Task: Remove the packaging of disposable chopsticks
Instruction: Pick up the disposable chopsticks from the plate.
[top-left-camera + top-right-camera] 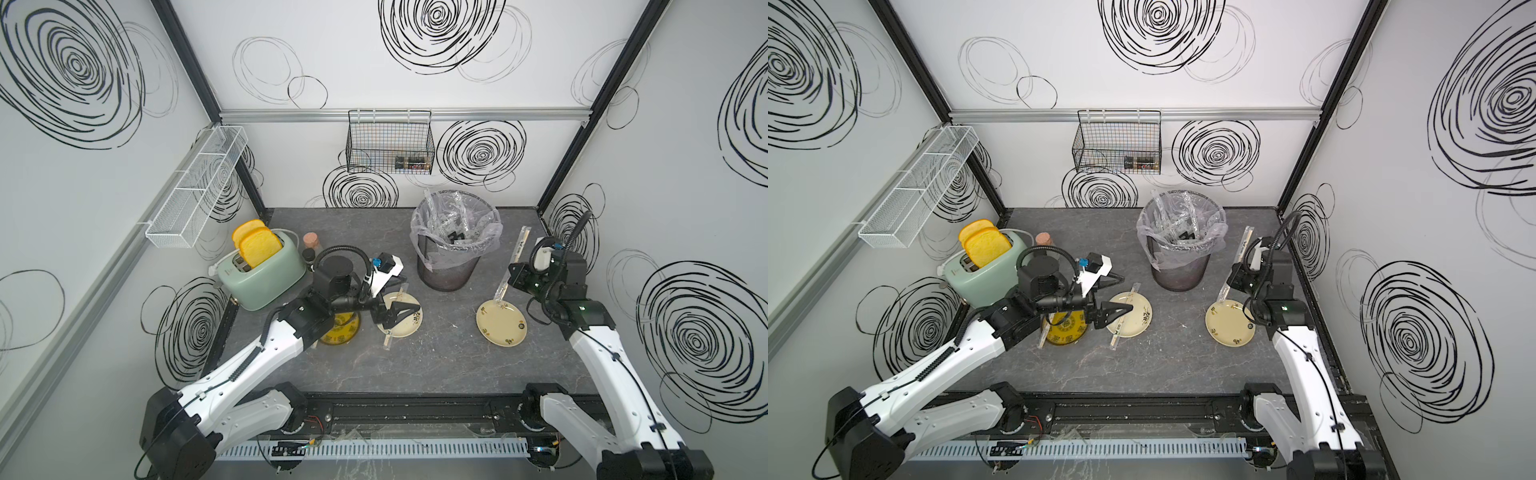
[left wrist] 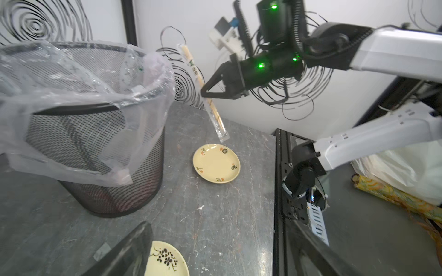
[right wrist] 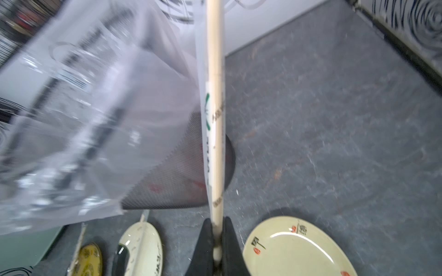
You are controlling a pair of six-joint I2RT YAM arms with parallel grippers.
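My right gripper [image 1: 514, 275] is shut on a pair of disposable chopsticks [image 3: 215, 143], gripping them near their middle. The pale sticks sit inside their packaging [image 3: 205, 112], a clear sleeve with green and dark print. The pair hangs tilted above the right cream plate [image 1: 501, 323], beside the bin [image 1: 451, 257]. In the left wrist view the same wrapped pair [image 2: 210, 105] shows in the right gripper [image 2: 203, 92]. My left gripper [image 1: 405, 313] stands open over the middle cream plate [image 1: 409, 324]. A second wrapped pair [image 1: 1121, 322] lies across that plate. A third [image 1: 1042, 337] rests by the yellow plate [image 1: 1067, 334].
The black mesh bin has a clear liner [image 1: 486, 237] and holds crumpled clear sleeves. A green toaster [image 1: 266, 272] with toast stands at the left, with small jars [image 1: 311, 241] behind my left arm. A wire basket [image 1: 388, 145] hangs on the back wall.
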